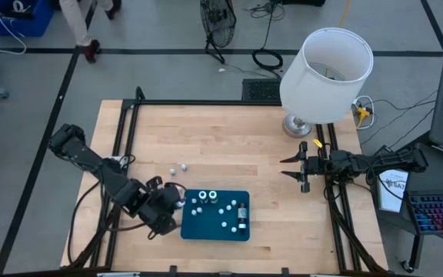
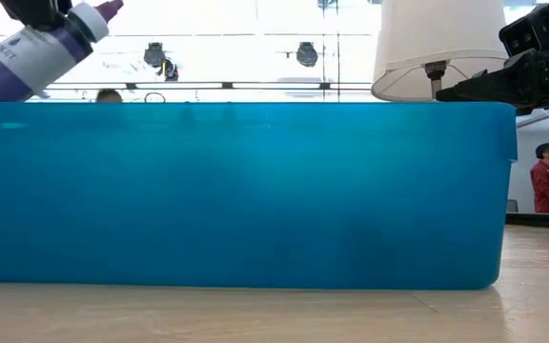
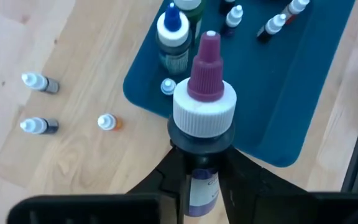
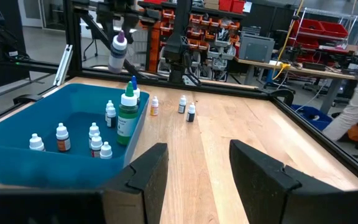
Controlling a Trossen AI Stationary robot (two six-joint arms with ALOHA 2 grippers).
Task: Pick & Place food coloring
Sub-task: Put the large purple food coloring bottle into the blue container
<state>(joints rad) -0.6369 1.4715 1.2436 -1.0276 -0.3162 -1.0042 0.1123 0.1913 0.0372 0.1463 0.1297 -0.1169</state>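
Observation:
My left gripper is shut on a purple food coloring bottle with a white cap and maroon tip, and hovers over the left edge of the blue tray. Several small bottles stand in the tray, among them a taller green one and a whitish one. Three tiny bottles stand on the wood left of the tray. My right gripper waits open near the table's right edge, by the lamp. My left gripper pinches the purple bottle between its two fingers, on the shoulder just under the white cap. The bottle is lifted clear and tilted, its cap end pointing up and toward the tray.
A big white lampshade on a metal foot stands at the table's far right corner. Black rails frame the table. The tray's wall fills the low view. Bare wood lies between tray and right gripper. People are in the room behind.

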